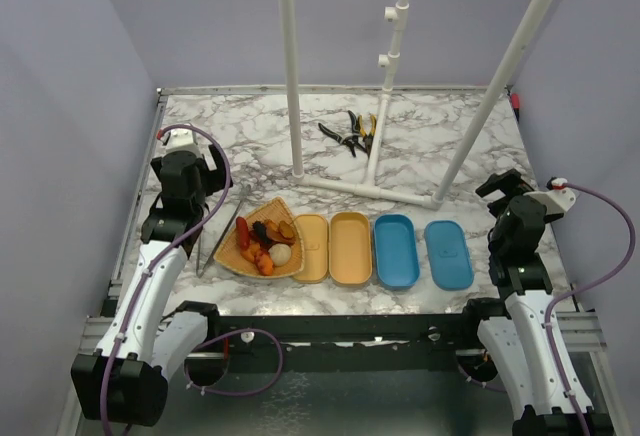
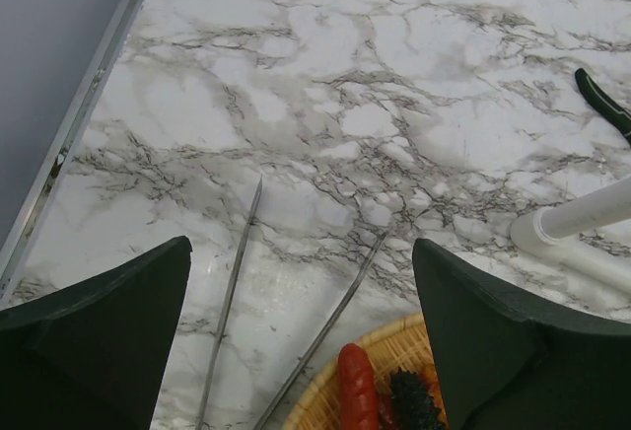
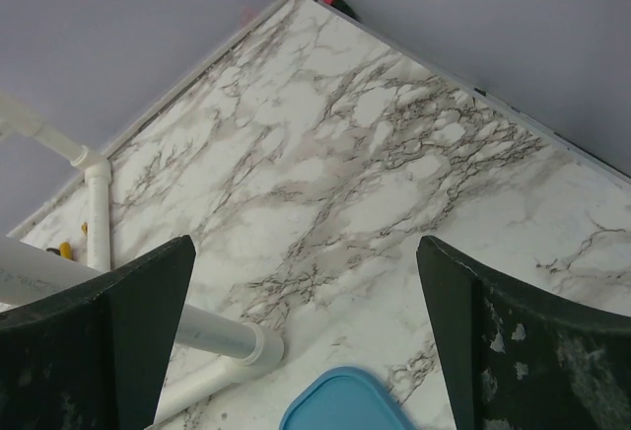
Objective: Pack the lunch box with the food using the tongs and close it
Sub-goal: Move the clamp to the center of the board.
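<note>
Packing has not begun. All the food (image 1: 262, 241), orange, red and dark pieces plus a pale ball, lies heaped in a woven basket (image 1: 268, 212) at the near left of the bench (image 1: 230, 126). The tongs (image 2: 234, 292) lie flat just left of the basket, open ends pointing far, and nothing grips them. Right of the basket, four shells sit in a row: two tan trays (image 1: 350, 247), then two blue trays (image 1: 396, 250). None holds food and none is shut.

The left fingers (image 2: 99, 331) hang spread wide over the tongs, pinching nothing. The right fingers (image 3: 99, 341) are spread too, over the bench right of the blue trays.

Lifting the tongs, moving every piece and closing the box all remain.

A white pipe frame (image 1: 372, 188) stands just beyond the trays and may crowd high reaches. Pliers (image 1: 350, 134) lie far back, well apart.
</note>
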You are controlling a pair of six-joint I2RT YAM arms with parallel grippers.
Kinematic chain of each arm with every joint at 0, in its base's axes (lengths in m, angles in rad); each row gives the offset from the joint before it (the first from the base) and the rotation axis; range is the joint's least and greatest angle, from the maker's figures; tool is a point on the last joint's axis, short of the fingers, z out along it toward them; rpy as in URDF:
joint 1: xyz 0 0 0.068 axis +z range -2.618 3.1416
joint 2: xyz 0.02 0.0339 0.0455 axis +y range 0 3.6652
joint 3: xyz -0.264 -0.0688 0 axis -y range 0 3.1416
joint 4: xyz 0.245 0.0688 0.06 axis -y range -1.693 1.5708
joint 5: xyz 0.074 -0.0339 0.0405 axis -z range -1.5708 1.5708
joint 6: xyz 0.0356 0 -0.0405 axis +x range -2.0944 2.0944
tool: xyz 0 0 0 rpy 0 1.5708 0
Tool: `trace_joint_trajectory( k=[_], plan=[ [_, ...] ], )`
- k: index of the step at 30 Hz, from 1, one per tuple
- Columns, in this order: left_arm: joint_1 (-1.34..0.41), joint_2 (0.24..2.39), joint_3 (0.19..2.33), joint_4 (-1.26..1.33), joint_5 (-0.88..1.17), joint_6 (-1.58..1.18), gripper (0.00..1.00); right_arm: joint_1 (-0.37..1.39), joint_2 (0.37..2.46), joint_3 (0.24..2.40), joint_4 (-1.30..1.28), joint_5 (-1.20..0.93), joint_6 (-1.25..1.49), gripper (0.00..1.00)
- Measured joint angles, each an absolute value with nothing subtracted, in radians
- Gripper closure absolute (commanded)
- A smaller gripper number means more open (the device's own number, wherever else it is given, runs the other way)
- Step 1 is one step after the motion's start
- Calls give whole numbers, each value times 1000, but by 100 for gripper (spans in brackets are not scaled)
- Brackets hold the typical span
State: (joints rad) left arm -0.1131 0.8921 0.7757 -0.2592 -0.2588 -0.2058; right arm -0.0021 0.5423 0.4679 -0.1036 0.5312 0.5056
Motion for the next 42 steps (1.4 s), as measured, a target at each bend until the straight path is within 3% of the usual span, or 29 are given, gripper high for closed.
trace_joint_trajectory(
  k=[13, 22, 37, 39, 42],
  plan=[
    [-113, 962, 776, -289, -278, -184, 1, -2, 565, 469, -107, 530, 505, 0],
    [-93, 1199, 781, -357, -194, -151, 4, -2, 578, 469, -107, 510, 505, 0],
    [-93, 1400, 844, -376, -48, -125, 28, -2, 601, 469, -102, 468, 505, 0],
    [-93, 1420, 844, -382, -40, -124, 37, -2, 601, 469, -99, 464, 505, 0],
    [-93, 1431, 845, -386, -35, -122, 44, -2, 601, 469, -98, 459, 505, 0]
  ],
)
